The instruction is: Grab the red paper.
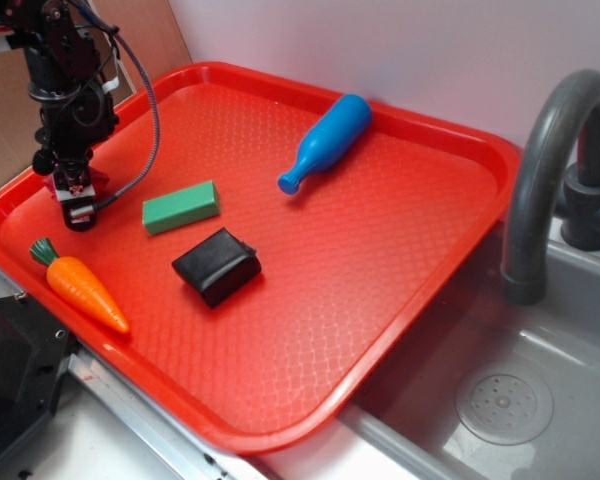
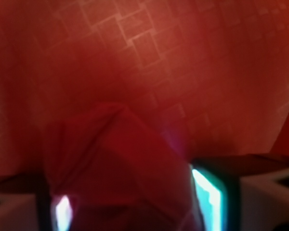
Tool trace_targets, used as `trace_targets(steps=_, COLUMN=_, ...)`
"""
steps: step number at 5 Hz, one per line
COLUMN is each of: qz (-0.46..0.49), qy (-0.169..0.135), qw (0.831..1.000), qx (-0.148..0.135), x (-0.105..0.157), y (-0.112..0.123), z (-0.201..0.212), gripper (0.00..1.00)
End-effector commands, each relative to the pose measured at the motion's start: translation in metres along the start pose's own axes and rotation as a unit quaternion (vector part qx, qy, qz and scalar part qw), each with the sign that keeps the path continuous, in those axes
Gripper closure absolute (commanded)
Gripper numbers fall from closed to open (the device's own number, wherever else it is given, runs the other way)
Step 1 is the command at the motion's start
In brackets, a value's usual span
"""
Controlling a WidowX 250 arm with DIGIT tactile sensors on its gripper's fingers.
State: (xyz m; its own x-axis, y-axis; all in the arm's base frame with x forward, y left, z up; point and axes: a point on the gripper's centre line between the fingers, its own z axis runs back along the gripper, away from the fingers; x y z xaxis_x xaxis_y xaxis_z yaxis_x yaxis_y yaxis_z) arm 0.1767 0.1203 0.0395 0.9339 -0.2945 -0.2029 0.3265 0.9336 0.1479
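Down low, gripper (image 2: 135, 204) straddles red paper (image 2: 115, 163) near tray (image 1: 40, 180) edge.

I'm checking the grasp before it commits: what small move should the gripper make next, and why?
Probably close the fingers. In the wrist view the crumpled dark-red paper ball already sits between them, and the exterior view shows the gripper low over the red textured plastic tray. Whether the fingers already touch the paper is unclear.

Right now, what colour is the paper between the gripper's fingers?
Dark crimson red, creased; the paper shows best in the wrist view, between the fingers.
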Motion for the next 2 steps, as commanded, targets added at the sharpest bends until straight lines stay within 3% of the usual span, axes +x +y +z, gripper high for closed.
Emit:
trace_targets(steps=1, qz=0.136, qy=-0.004, qw=0.991, qx=0.017, x=0.003, y=0.001, z=0.06, gripper=1.0)
trace_targets(steps=2, qz=0.236, qy=-0.011, qw=0.972, qx=0.0, x=0.009, y=-0.008, z=0.101, gripper=1.0)
